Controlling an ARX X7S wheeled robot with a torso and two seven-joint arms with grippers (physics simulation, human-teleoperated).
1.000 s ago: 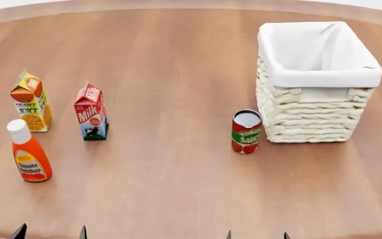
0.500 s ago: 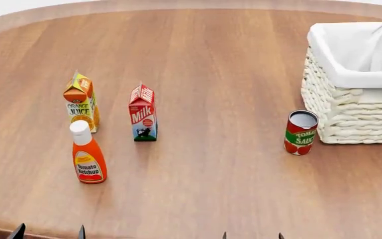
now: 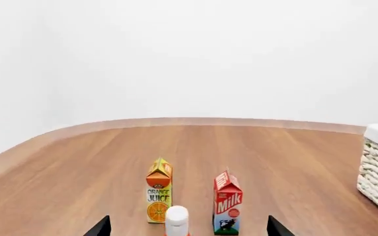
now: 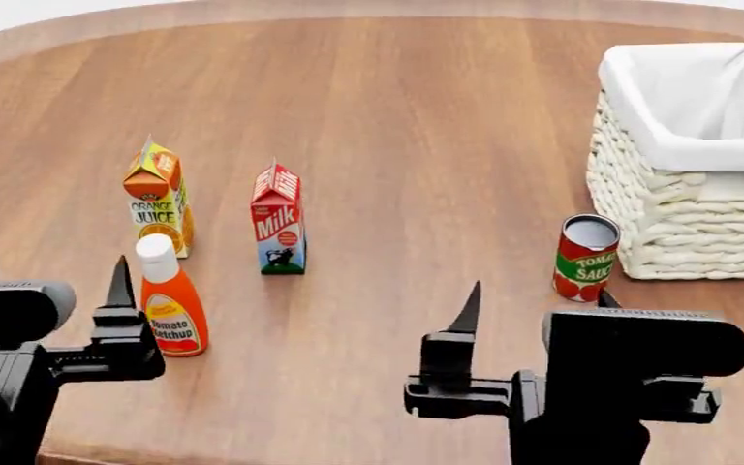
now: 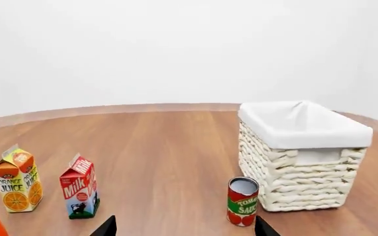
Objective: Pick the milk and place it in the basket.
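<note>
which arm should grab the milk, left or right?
Probably left. The milk stands left of centre, nearer the left gripper, which is open. But the ketchup bottle stands just ahead of that gripper. The right gripper sits nearer the tomato sauce can.

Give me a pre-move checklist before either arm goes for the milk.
1. Milk upright and free on the table: ok.
2. Left end effector open and empty: ok.
3. Right end effector open and empty: ok.
4. Room around the milk: not ok; the juice carton and ketchup bottle stand close on its left side.
5. Basket upright, open, nothing seen inside: ok.
6. Path from milk to basket: not ok; the tomato sauce can stands just before the basket, so carry the milk over it.
</note>
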